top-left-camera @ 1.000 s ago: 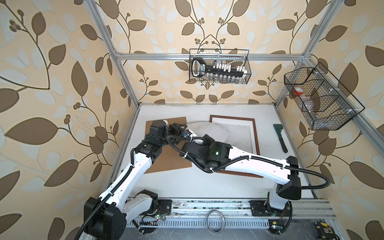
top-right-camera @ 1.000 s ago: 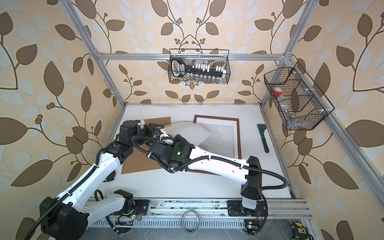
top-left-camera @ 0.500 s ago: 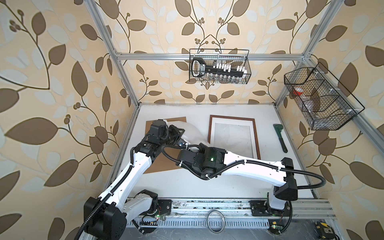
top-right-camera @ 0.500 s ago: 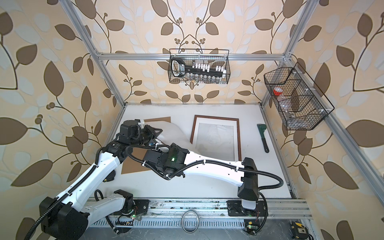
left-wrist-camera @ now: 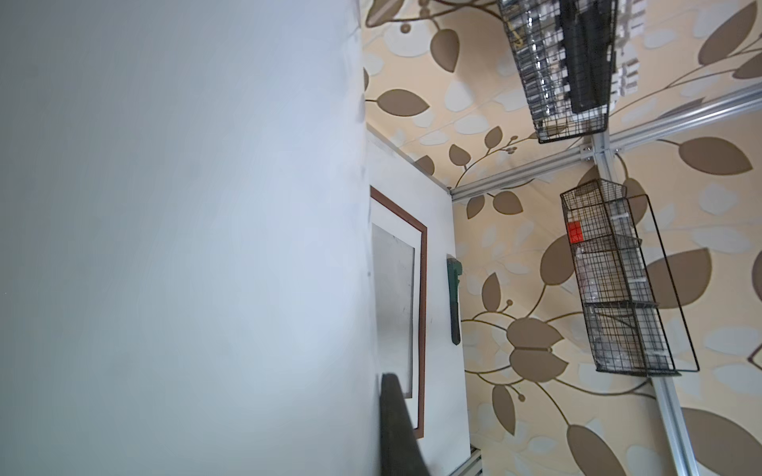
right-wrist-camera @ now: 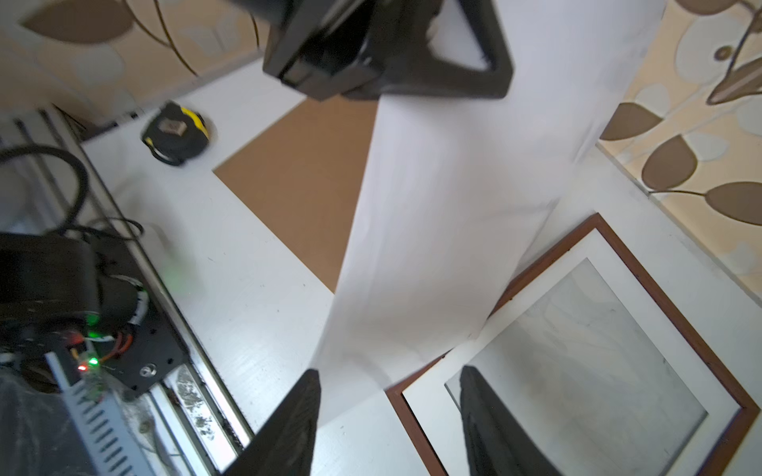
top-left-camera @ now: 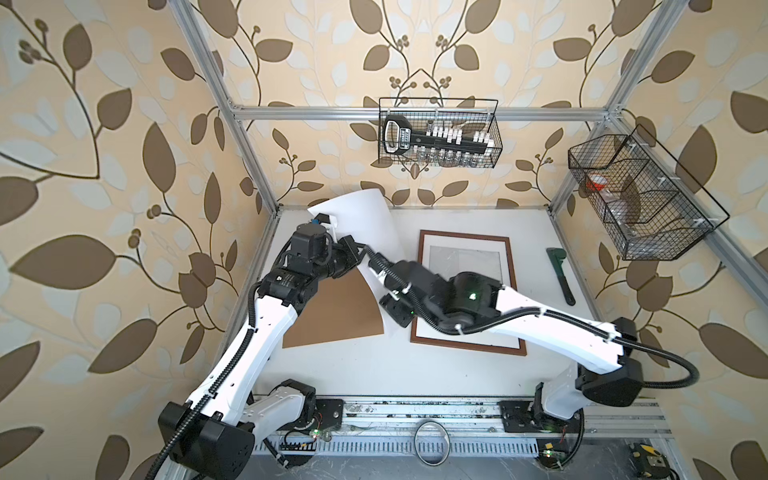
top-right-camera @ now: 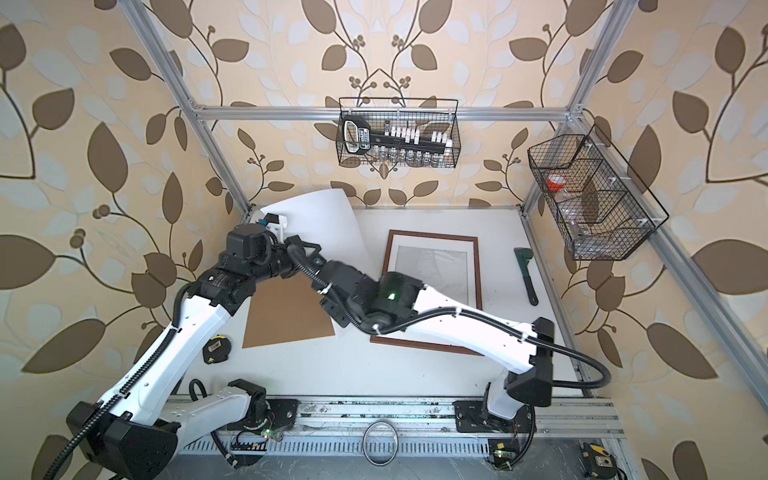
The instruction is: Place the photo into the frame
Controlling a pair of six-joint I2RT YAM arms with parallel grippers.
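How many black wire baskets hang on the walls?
2: one black wire basket on the back wall, a second wire basket on the right-hand wall; none appears hidden.

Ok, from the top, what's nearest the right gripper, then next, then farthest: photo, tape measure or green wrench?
1. photo, its lower edge right by the right gripper's open jaws.
2. tape measure, off to the left side.
3. green pipe wrench, far over on the right side.

White table | large white-backed paper photo stands raised, curling above plain brown rectangular backing board | thin reddish-brown wooden frame flat, just right of both | dark green metal pipe wrench right of frame, apart | black-and-yellow tape measure front-left of board.
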